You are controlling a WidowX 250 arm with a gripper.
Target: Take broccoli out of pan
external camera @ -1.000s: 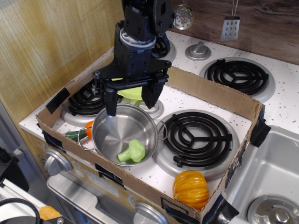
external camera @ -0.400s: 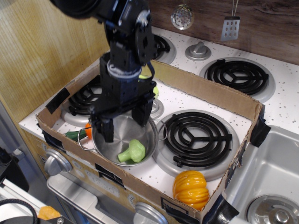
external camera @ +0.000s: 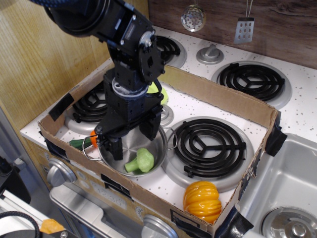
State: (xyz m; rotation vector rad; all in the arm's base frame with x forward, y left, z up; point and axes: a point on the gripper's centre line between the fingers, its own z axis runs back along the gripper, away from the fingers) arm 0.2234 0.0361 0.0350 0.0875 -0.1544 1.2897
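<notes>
The pale-green broccoli [external camera: 140, 161] lies on its side in the front right of the shiny steel pan [external camera: 161, 147], which stands at the front left of the cardboard-walled stove top. My black gripper [external camera: 132, 140] is open and lowered into the pan, its fingers [external camera: 117, 148] straddling the pan's left and middle part. The broccoli sits just right of and in front of the fingers, not held. The arm hides much of the pan's back and left side.
A dark green and orange toy vegetable [external camera: 85, 141] lies left of the pan. A lime-green plate [external camera: 159, 93] shows behind the arm. An orange pumpkin [external camera: 202, 200] sits at the front right corner. A cardboard wall [external camera: 225, 101] surrounds the area; a black burner [external camera: 207, 142] is right of the pan.
The gripper has come down and forward from above the pan's back rim into the pan, still open. The broccoli and pan have not moved.
</notes>
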